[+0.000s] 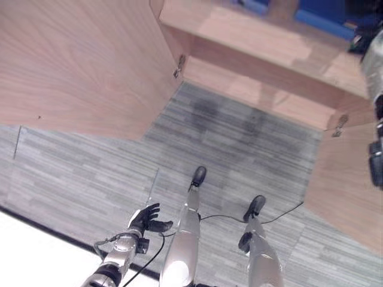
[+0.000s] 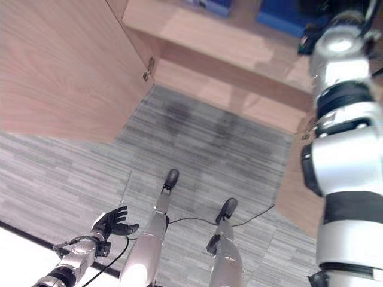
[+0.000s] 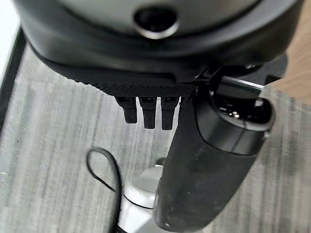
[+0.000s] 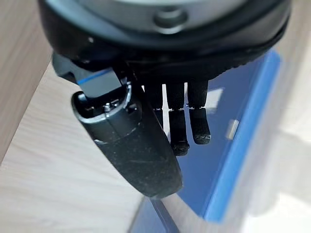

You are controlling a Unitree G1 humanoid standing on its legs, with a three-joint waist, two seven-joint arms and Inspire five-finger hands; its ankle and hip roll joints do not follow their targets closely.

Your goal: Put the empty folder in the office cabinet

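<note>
A blue folder (image 4: 238, 107) lies flat on a pale wooden shelf (image 4: 58, 160) of the office cabinet. It also appears at the top of the head views as the blue folder (image 2: 281, 18). My right hand (image 4: 165, 53) hangs just over it, fingers (image 4: 197, 124) bent and thumb out, curled round nothing. Whether the fingertips touch the cover I cannot tell. My right arm (image 2: 341, 149) reaches up into the cabinet. My left hand (image 1: 148, 219) hangs low at the left over the carpet, open and holding nothing.
The cabinet's left door (image 1: 78, 60) and right door (image 1: 347, 179) stand swung open on either side of me. A second blue item (image 2: 209, 6) lies further left on the same shelf (image 1: 239, 36). Grey striped carpet (image 1: 239, 143) covers the floor between the doors.
</note>
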